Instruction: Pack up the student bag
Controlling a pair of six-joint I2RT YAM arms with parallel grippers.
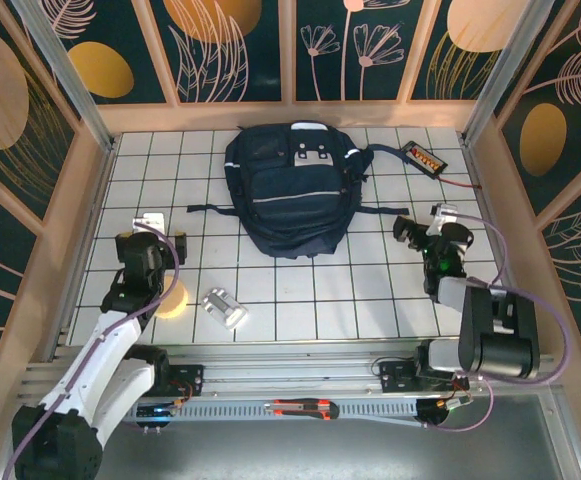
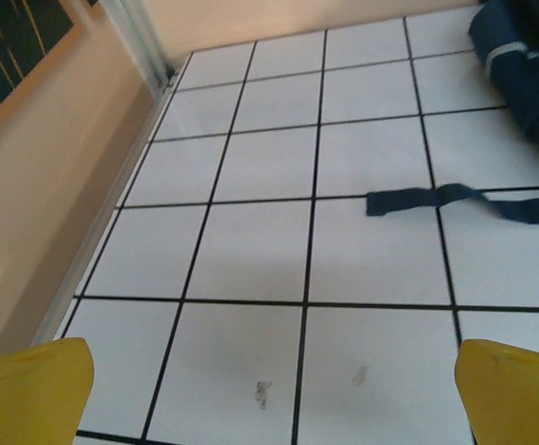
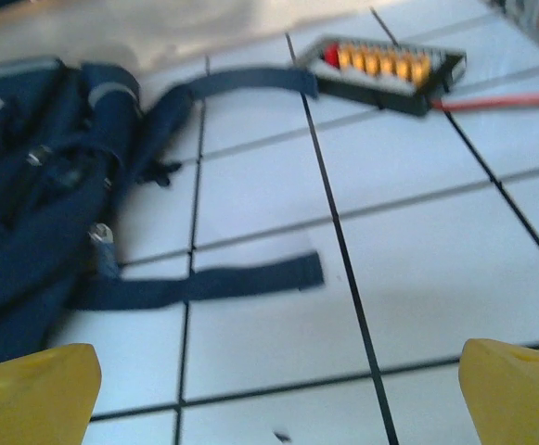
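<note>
Matt navy cloth student bag point(image 1: 295, 190), smooth glossy white-tiled table point(image 1: 370, 290), shiny silver metal block point(image 1: 223, 307).

Dark navy student bag point(image 1: 295, 190), thin pale stripe across it, grey-white patch up top. White table point(image 1: 370, 290), black grid lines. Black power strip point(image 3: 380, 69) with orange sockets, possibly a red switch, it's blurred, and a red cord point(image 3: 501, 100). Walls point(image 1: 220, 40) deep teal, peach leaves, golden ovals.

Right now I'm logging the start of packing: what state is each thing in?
Large dark navy fabric backpack: flat on white tiled table, looks closed, straps splayed.
Left gripper: open, empty.
Right gripper: open, empty.
Small silvery metal object: loose on table, untouched.
</note>
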